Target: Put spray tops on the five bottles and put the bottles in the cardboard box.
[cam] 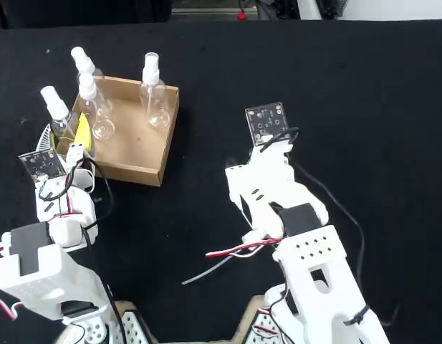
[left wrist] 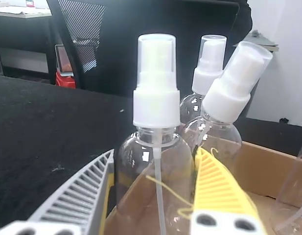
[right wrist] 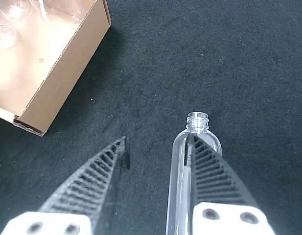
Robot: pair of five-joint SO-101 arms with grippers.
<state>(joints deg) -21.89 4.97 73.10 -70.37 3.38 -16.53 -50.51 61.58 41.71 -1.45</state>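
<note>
Bottle of clear plastic, uncapped, lies lengthwise along one finger of half-open right gripper, neck toward frame top; left gripper clasps capped clear spray bottle at brown cardboard box.

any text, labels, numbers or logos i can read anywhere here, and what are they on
No text can be read in any view.
Bottles: clear, no labels.
Box: plain cardboard, no print showing.
Wrist boards: only tiny marks, too small to read.
Items on the far desk: too blurred to read.
</note>
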